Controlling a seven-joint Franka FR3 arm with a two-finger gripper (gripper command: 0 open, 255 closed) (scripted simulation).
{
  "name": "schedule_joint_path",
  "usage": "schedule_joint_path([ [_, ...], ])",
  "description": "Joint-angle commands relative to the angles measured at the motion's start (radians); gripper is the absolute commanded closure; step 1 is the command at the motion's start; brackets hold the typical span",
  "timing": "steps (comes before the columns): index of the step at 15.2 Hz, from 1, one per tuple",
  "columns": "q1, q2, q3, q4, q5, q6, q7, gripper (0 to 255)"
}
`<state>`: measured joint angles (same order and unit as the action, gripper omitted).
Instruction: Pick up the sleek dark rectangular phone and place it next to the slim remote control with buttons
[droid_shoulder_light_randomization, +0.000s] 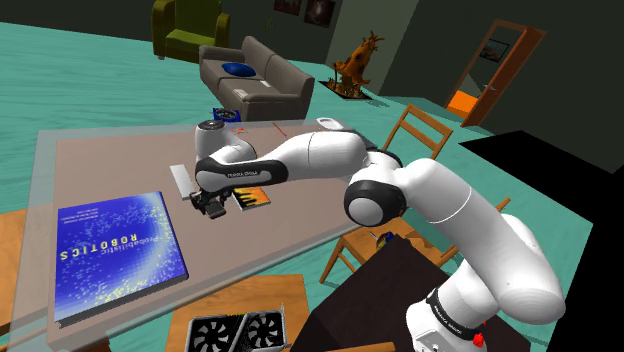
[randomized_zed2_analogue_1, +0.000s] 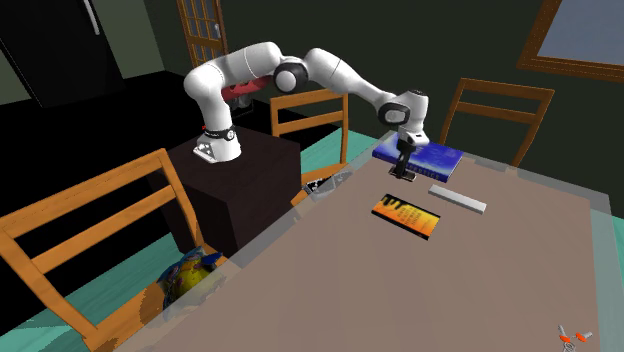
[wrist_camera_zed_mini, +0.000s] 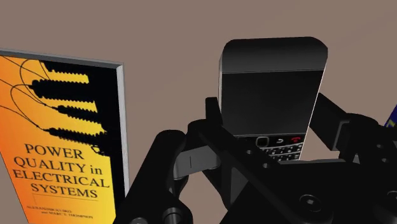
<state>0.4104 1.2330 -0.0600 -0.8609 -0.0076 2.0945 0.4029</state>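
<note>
The black gripper (wrist_camera_zed_mini: 270, 124) clasps the dark phone (wrist_camera_zed_mini: 270, 79) firmly. In the shoulder view, the orange book (droid_shoulder_light_randomization: 252, 197) lies at its three o'clock and the grey remote (droid_shoulder_light_randomization: 180, 181) at ten.

Glossy white arm (droid_shoulder_light_randomization: 450, 215), dark joints, black end effector (droid_shoulder_light_randomization: 209, 207)

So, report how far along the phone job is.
Done: the pincer is shut on the phone. In hand: the lift; I cannot tell whether the phone is off the table yet. Left: move it to the grey remote lying close by and set it down alongside.
</note>
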Motion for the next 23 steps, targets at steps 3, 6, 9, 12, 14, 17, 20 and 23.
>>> schedule_joint_path([
  [3, -0.001, 0.052, 0.001, 0.042, 0.0, 0.011, 0.002, 255],
  [6, -0.003, 0.107, 0.001, 0.097, 0.001, 0.011, 0.003, 255],
  [9, -0.003, 0.107, 0.001, 0.096, 0.001, 0.011, 0.003, 255],
  [12, -0.003, 0.107, 0.001, 0.097, 0.001, 0.011, 0.003, 255],
  [14, -0.003, 0.107, 0.001, 0.097, 0.001, 0.011, 0.003, 255],
  [17, -0.003, 0.108, 0.001, 0.097, 0.001, 0.011, 0.003, 0],
  [20, -0.003, 0.107, 0.001, 0.097, 0.001, 0.011, 0.003, 0],
  [23, 0.003, -0.004, 0.0, -0.006, 0.0, 0.002, 0.003, 0],
])
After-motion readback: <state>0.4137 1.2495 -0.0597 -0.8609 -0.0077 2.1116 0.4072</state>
